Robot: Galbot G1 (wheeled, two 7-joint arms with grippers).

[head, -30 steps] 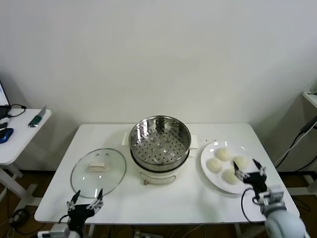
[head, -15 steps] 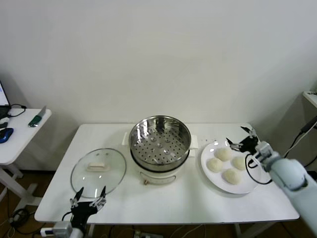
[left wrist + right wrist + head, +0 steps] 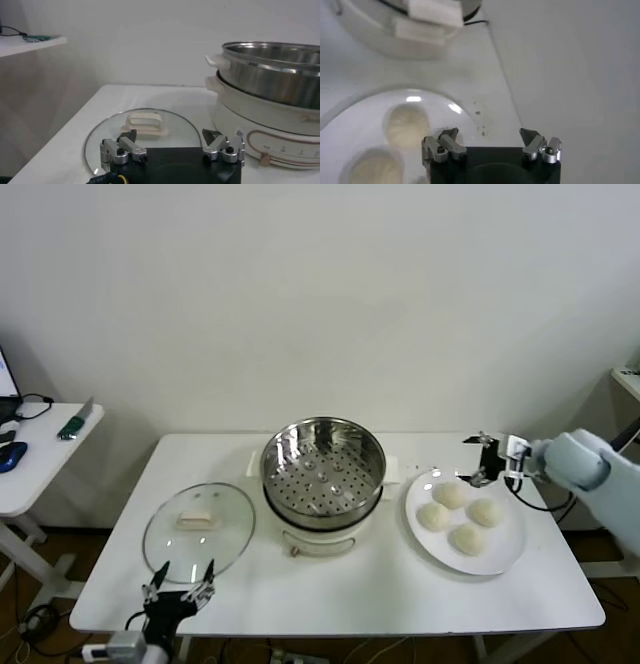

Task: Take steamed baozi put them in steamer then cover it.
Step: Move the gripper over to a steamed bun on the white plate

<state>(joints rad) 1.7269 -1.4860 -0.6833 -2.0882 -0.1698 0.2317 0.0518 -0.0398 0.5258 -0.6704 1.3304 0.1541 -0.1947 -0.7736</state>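
Right of centre in the head view, the right gripper point(image 3: 487, 460) hangs with jaws spread and empty just beyond the white plate point(image 3: 506, 556), where four steamed baozi point(image 3: 451, 495) sit; it should drop squarely over one bun and pinch gently. The steamer point(image 3: 323, 468) stands empty mid-frame, glass lid point(image 3: 199, 530) to its left. Low left, the left gripper point(image 3: 180, 583) waits open, its arm cut off.

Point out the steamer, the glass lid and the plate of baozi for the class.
steamer point(image 3: 322, 469), head view, on its perforated floor.
glass lid point(image 3: 225, 534), head view, on bare glass beside the handle.
plate point(image 3: 505, 549), head view, on its bare white rim.
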